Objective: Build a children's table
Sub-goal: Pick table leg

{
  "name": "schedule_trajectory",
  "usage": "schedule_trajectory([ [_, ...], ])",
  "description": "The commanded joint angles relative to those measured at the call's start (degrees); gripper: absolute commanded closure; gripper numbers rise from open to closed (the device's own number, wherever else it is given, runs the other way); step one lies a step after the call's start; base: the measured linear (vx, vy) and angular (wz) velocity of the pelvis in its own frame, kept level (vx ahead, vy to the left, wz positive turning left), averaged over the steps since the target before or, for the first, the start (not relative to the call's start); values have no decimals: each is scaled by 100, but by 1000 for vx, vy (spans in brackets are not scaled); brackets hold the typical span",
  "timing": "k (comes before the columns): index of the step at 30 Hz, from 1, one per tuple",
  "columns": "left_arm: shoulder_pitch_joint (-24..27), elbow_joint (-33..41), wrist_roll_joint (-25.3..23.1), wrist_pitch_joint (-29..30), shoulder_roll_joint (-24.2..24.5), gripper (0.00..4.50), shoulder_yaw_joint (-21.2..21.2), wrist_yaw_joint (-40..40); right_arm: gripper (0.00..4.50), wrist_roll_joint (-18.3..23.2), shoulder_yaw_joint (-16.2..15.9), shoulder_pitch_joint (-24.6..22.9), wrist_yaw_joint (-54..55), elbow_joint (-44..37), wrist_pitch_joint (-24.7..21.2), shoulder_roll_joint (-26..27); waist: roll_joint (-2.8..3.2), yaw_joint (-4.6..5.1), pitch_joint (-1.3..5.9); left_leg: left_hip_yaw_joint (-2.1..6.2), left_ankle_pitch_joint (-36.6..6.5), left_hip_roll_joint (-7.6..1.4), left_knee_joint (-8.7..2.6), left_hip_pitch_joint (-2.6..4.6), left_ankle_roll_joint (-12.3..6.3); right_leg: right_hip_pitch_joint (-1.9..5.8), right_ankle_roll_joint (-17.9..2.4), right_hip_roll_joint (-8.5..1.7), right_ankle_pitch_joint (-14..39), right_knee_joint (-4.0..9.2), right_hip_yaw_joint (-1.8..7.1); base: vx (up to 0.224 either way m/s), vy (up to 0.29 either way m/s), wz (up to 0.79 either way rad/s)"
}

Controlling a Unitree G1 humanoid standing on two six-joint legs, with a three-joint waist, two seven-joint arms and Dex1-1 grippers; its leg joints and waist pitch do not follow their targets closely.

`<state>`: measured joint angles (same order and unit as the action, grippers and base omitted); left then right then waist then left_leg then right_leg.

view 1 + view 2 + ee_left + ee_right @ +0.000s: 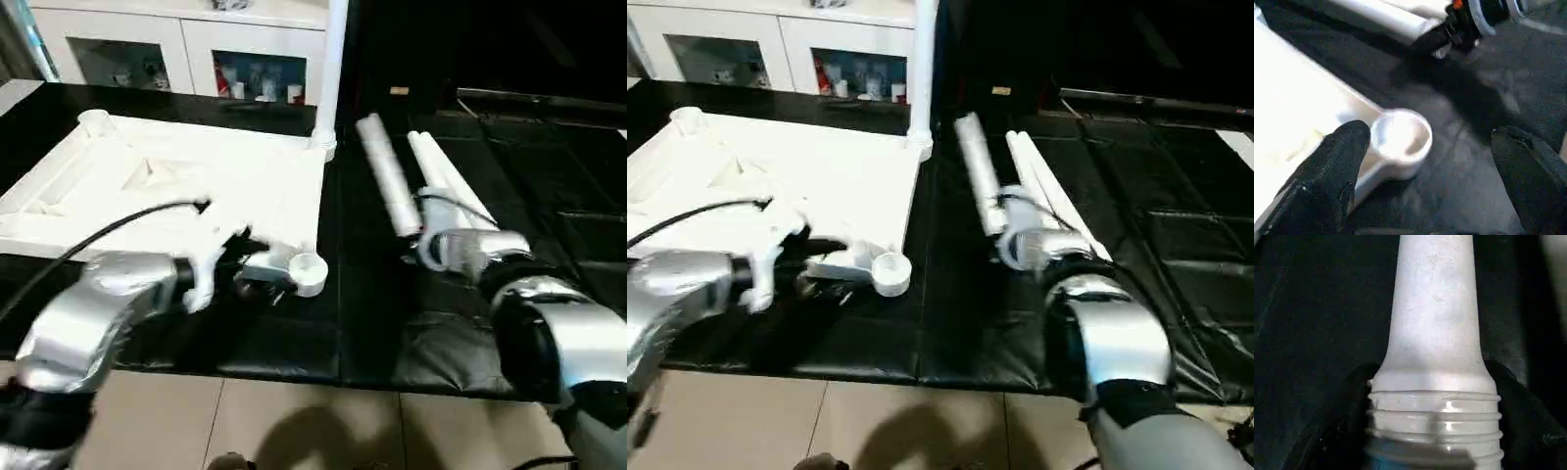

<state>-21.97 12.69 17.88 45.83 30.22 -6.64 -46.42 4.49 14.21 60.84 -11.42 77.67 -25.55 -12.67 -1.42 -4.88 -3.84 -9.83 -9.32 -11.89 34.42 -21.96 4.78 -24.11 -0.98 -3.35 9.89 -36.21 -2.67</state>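
**On the black mat: tabletop upside down, one leg standing, one leg in the right gripper's grasp**

Across the black padded floor mat (411, 343), the white plastic rectangular tabletop (186, 186) lies with its ribbed underside up, on the robot's left side of the head views. At its far right corner one long white tapered round leg (331, 59) stands upright in a socket. Beyond the mat, a white glass-door cabinet (186, 44) lines the back wall.

Right of the top, two loose white tapered legs (1038, 181) lie side by side on the mat, with a third held by the right gripper, well apart from the top.

The head views place the right gripper (1024, 240) at the near ends of these legs, yet its fingers are hidden there behind the silver forearm. The right wrist view supplies the detail: a black finger sits on either side of the threaded end of the leg (1435, 347), closed around it.

The left gripper (245, 269) hovers at the top's near right corner, beside the round corner socket (308, 270). In the head views its fingers are blurred. The left wrist view shows them spread wide with nothing between, one black finger (1332, 171) just beside the empty socket (1400, 137), the other out over bare mat. That view also catches the right gripper (1449, 34) at the legs' ends.
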Motion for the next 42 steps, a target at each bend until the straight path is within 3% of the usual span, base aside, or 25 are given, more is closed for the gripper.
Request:
schedule_trajectory([
  [1,-249,-332,7,-208,-324,0,81,337,171,446,469,-26,141,-233,520,-106,85,31,460,-30,-1297,-29,-342,80,320,319,-1019,-314,1007,367,197,0,0,0],
  [4,-523,-770,-47,-485,-770,0,179,690,171,900,956,-137,77,-449,1057,-139,50,12,465,-59,-1346,-20,-321,98,207,316,-970,-306,1046,409,201,0,0,0],
  [5,-565,-832,-49,-520,-815,0,189,716,171,937,998,-145,87,-465,1076,-144,56,4,486,-36,-1243,-34,-324,94,182,336,-995,-316,954,379,188,0,0,0],
  [7,-802,-1046,17,-607,-1162,0,342,1002,171,1384,1355,-346,-484,-878,1359,-82,69,7,491,-36,-1139,-32,-311,84,109,344,-1052,-305,756,360,183,0,0,0],
  [8,-868,-1101,45,-621,-1255,0,384,1069,171,1508,1434,-418,-708,-1034,1425,-46,51,17,487,-63,-1128,-15,-304,72,10,359,-1062,-282,644,386,191,0,0,0],
  [9,-977,-1194,96,-640,-1400,0,454,1165,171,1711,1532,-562,-1104,-1345,1480,32,78,8,497,-48,-1085,-22,-299,68,-25,376,-1084,-296,569,368,190,0,0,0],
  [10,-999,-1208,117,-636,-1429,0,472,1177,171,1746,1533,-605,-1192,-1437,1460,53,55,0,520,-38,-947,-38,-294,64,-110,387,-1152,-314,423,350,184,0,0,0],
  [11,-1160,-1319,265,-615,-1638,0,606,1259,171,1974,1488,-932,-1822,-2122,1315,196,52,10,493,-54,-864,-2,-305,38,-223,411,-1187,-272,347,383,177,0,0,0],
  [12,-1264,-1413,329,-644,-1761,0,698,1349,171,2137,1376,-1192,-2200,-2621,1195,287,69,-23,518,-36,-825,-41,-290,64,-227,406,-1225,-315,278,359,181,0,0,0],
  [14,-1487,-1603,533,-634,-1988,0,921,1479,171,2572,1155,-1730,-2840,-3647,694,437,48,-35,511,-30,-674,-23,-300,56,-407,442,-1275,-287,84,377,172,0,0,0],
  [18,-1999,-1977,1132,-476,-2386,0,1440,1616,171,3401,518,-2804,-3785,-5421,-347,490,23,-63,510,-14,-825,-54,-324,86,-373,427,-1313,-322,503,420,157,0,0,0],
  [19,-2016,-1990,1143,-473,-2396,0,1453,1618,171,3418,500,-2830,-3805,-5459,-369,488,16,-83,486,-23,-957,-47,-323,102,-334,416,-1251,-328,826,469,161,0,0,0],
  [20,-2174,-2159,1130,-521,-2439,0,1503,1671,171,3498,368,-2996,-3950,-5687,-469,473,0,-66,461,-17,-1037,-34,-341,74,-265,415,-1150,-333,1196,501,155,0,0,0],
  [21,-2280,-2278,1116,-549,-2463,0,1532,1729,171,3505,296,-3067,-4048,-5769,-488,463,16,-86,468,-21,-1103,-39,-338,109,-231,389,-1082,-336,1375,526,155,0,0,0],
  [23,-2442,-2468,1144,-538,-2517,0,1610,1831,171,3546,207,-3164,-4201,-5897,-530,462,13,-84,451,-10,-1222,-37,-346,106,-145,366,-855,-347,1851,580,151,0,0,0],
  [24,-2537,-2590,1162,-523,-2556,0,1655,1876,171,3591,154,-3235,-4273,-6024,-610,472,-23,-82,448,-13,-1219,-36,-344,105,-138,364,-823,-348,1906,589,152,0,0,0],
  [26,-2778,-2921,1300,-443,-2716,0,1807,2003,171,3682,-102,-3483,-4454,-6502,-895,484,2,-122,450,5,-1142,-41,-352,90,-141,364,-762,-353,1889,591,152,0,0,0],
  [28,-2830,-3002,1360,-428,-2756,0,1840,2037,171,3729,-181,-3587,-4446,-6714,-1016,475,-9,-141,461,16,-1041,-43,-359,60,-134,385,-762,-365,1776,572,148,0,0,0],
  [29,-2884,-3089,1450,-420,-2822,0,1901,2074,171,3728,-285,-3660,-4427,-6873,-1085,474,16,-165,466,13,-1016,-46,-350,80,-138,357,-789,-354,1669,569,151,0,0,0],
  [31,-2956,-3149,1674,-441,-2932,0,2064,2052,171,3702,-402,-3695,-4386,-6957,-1103,465,7,-175,481,21,-934,-48,-353,57,-129,384,-854,-365,1456,540,145,0,0,0],
  [35,-2973,-2992,2065,-379,-2979,37,2277,1802,171,3585,-532,-3701,-4395,-6964,-1095,414,6,-199,483,16,-914,-52,-343,56,-145,383,-960,-381,1341,528,145,0,0,0],
  [36,-2961,-2964,2083,-374,-2977,50,2274,1761,171,3566,-545,-3701,-4393,-6963,-1091,410,-44,-188,479,7,-894,-56,-349,53,-172,384,-958,-374,1305,534,143,0,0,0],
  [38,-2942,-2903,2172,-312,-2989,76,2299,1712,171,3551,-546,-3692,-4353,-6956,-1089,414,-11,-198,480,15,-864,-64,-352,55,-175,380,-983,-383,1255,518,144,0,0,0],
  [42,-2831,-2651,2407,-100,-2985,105,2226,1484,171,3511,-516,-3619,-4217,-6910,-1065,407,-23,-191,469,6,-837,-72,-357,57,-162,381,-1058,-393,1181,501,148,0,0,0],
])
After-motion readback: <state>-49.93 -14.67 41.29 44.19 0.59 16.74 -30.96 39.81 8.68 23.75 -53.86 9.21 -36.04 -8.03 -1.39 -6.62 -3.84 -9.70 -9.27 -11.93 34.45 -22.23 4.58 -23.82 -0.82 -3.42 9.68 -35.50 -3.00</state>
